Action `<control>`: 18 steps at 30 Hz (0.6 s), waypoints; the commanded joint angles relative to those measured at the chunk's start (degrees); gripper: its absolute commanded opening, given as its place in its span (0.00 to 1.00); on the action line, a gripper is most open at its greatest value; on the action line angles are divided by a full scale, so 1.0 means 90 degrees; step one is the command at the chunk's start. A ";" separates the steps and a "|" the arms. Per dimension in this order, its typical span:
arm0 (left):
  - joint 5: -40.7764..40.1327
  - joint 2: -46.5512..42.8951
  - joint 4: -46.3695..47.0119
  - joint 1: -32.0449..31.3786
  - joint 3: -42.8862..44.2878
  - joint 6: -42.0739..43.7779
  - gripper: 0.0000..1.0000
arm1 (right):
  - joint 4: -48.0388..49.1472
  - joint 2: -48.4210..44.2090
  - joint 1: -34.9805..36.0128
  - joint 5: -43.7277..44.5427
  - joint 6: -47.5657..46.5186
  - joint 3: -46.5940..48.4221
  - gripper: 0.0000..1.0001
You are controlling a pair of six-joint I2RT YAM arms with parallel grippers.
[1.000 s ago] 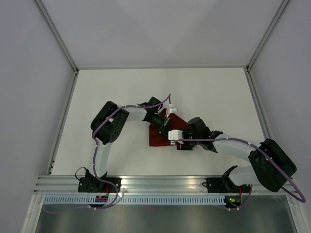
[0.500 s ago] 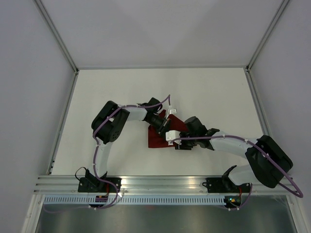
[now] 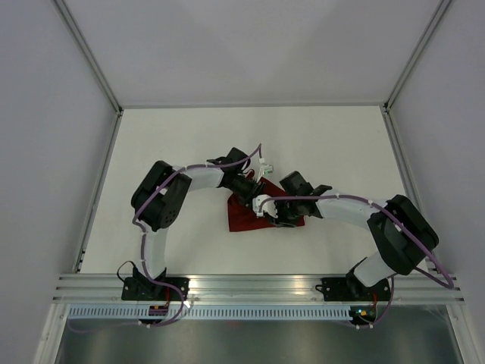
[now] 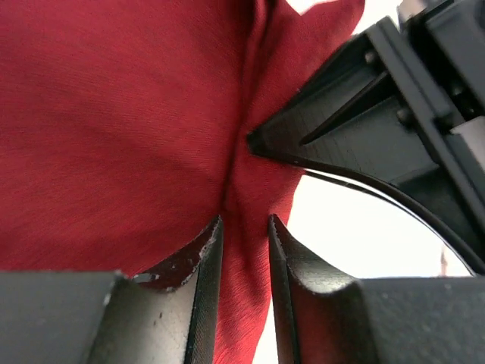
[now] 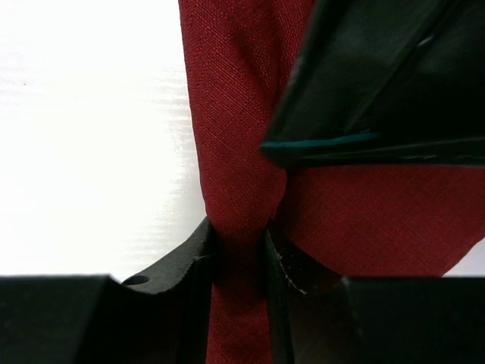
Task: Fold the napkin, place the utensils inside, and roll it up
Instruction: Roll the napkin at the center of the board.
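Note:
The dark red napkin (image 3: 241,218) lies bunched and partly rolled at the middle of the white table. My left gripper (image 3: 254,197) is down on its far edge. Its jaws (image 4: 244,227) stand a little apart, open, with a ridge of the napkin (image 4: 114,114) running loose between them. My right gripper (image 3: 267,212) comes in from the right, close against the left one. It (image 5: 239,235) is shut on a rolled fold of the napkin (image 5: 235,114), which narrows where the fingers pinch it. The utensils are hidden.
White table (image 3: 174,152) with grey walls on three sides. A metal rail (image 3: 258,284) runs along the near edge by the arm bases. Each gripper's black finger shows in the other's wrist view, a short way off.
My left jaws have parted from their shut grip. The right gripper has closed on the rolled fold.

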 commanded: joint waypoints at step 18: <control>-0.4661 -0.4232 0.3333 0.0384 -0.2416 -0.1589 0.38 | -0.4212 0.3102 -0.1065 -0.1815 -0.0834 0.2709 0.28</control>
